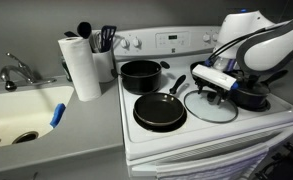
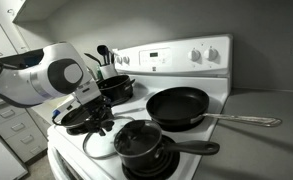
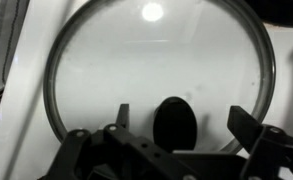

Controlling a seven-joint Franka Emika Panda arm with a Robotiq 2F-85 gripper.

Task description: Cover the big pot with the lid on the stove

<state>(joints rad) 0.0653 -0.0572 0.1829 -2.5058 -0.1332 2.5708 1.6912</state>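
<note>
A: Where is the big pot?
B: The big pot point(image 1: 140, 73), black, round and straight-sided, stands upright and uncovered on a rear burner of the white stove point(image 1: 200, 133).
A: And the lid?
B: The lid point(image 1: 212, 106), clear glass with a thin metal rim and a dark centre knob, lies flat, knob up, at the stove's front, apart from the pot.

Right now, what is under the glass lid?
Through the lid only the pale stove top shows in the wrist view; nothing else is visible beneath. Its dark knob and the gripper cover a small part.
</note>
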